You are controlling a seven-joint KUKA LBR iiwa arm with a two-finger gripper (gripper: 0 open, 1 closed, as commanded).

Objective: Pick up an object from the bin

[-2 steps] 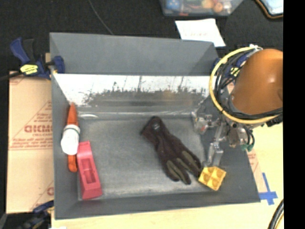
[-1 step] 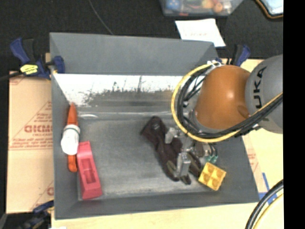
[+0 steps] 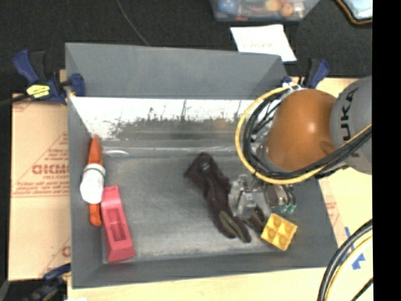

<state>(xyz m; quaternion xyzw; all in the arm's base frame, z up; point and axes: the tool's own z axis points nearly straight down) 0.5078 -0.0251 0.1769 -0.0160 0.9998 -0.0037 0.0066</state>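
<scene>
My gripper (image 3: 245,207) is low in the bin's right part, under the orange cover. Its fingers come down onto the near end of a dark brown, floppy glove-like thing (image 3: 213,187) that lies slanted from the bin's middle toward the front right. Whether that thing is between the fingers I cannot tell. A small yellow block (image 3: 279,232) with a grid pattern lies just right of the gripper, by the bin's front right corner.
Along the left wall lie a pink rectangular block (image 3: 116,224), a white cylinder (image 3: 92,184) and an orange stick-like thing (image 3: 94,158). The arm with its orange cover and cables hangs over the bin's right side.
</scene>
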